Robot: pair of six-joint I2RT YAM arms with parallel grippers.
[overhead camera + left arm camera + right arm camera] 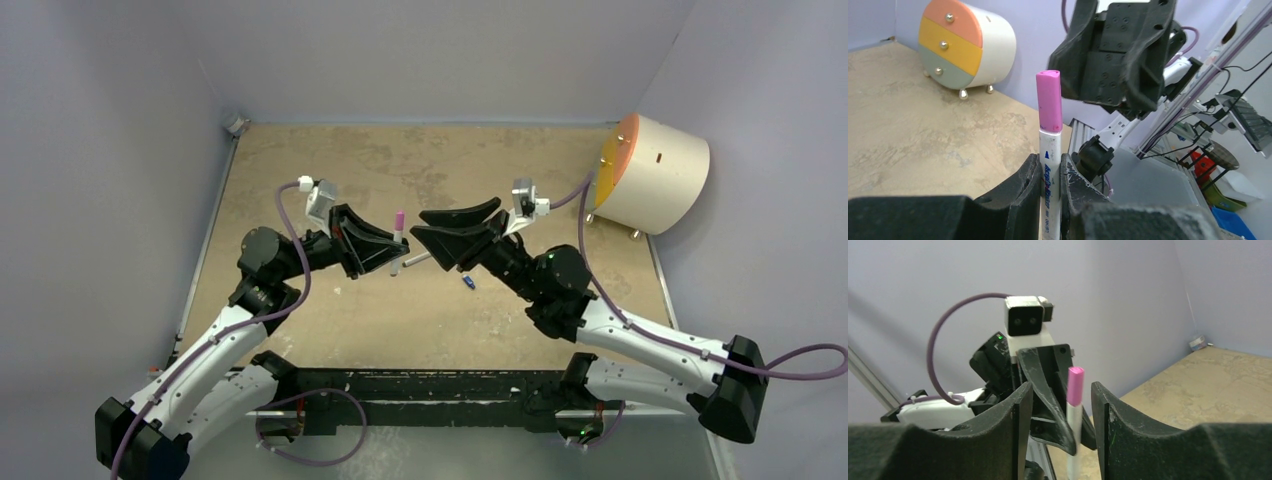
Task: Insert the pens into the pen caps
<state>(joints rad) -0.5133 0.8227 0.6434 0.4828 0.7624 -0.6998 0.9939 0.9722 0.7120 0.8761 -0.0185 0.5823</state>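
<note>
Left gripper [1051,170] and right gripper [418,226] meet above the table [420,160].
Right gripper's jaws are spread, still short of the pen [1050,145]; left gripper pinches its barrel upright, pink cap [1049,100] seated on top. A blue cap [467,283] lies on the table.

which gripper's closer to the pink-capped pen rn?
Left. The left gripper is shut on the pen below its pink cap; the right gripper is open, fingers still short of the cap, not touching.
</note>
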